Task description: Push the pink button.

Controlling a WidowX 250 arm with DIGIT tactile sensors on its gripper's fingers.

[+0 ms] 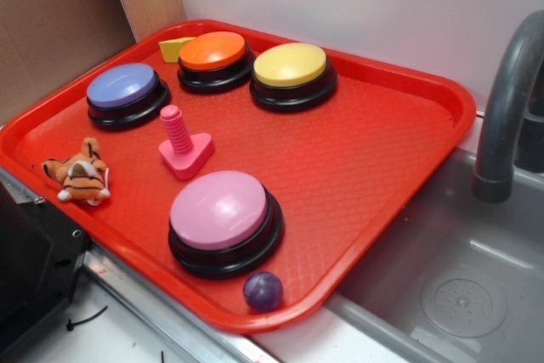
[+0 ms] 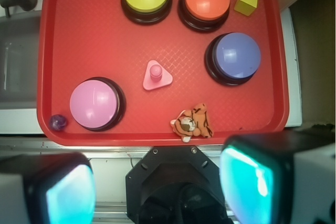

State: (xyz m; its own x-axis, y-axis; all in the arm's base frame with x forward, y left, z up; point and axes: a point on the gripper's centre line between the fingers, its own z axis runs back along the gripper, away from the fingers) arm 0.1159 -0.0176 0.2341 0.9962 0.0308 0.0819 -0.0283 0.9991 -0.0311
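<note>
A red plastic tray [image 1: 408, 150] sits on the counter [image 1: 136, 337] beside a grey sink [image 1: 442, 278], with a grey faucet [image 1: 506, 108] rising at the sink's edge; the pink button [image 1: 219, 210], a large glossy dome on a black ring base, stands in the tray near its front edge, closest to the exterior camera; a small purple ball [image 1: 263, 291] lies just beside it, at the tray's rim; a pink ridged peg [image 1: 183, 144] on a flat base stands upright near the tray's middle, between the pink button and the lavender-blue button [image 1: 126, 93]; an orange button [image 1: 214, 59] and a yellow button [image 1: 291, 74] stand side by side along the far edge, and a yellow block [image 1: 175, 48] rests just beside the orange one, in the corner; a small plush tiger [image 1: 80, 174] lies near the tray's left edge.

In the wrist view the tool [image 2: 157, 187] hovers above the counter outside the tray, well apart from the pink button [image 2: 94, 103]; its two teal-glowing fingers [image 2: 247, 182] stand wide apart with nothing between them; the tiger [image 2: 191, 123] lies nearest the tool.
</note>
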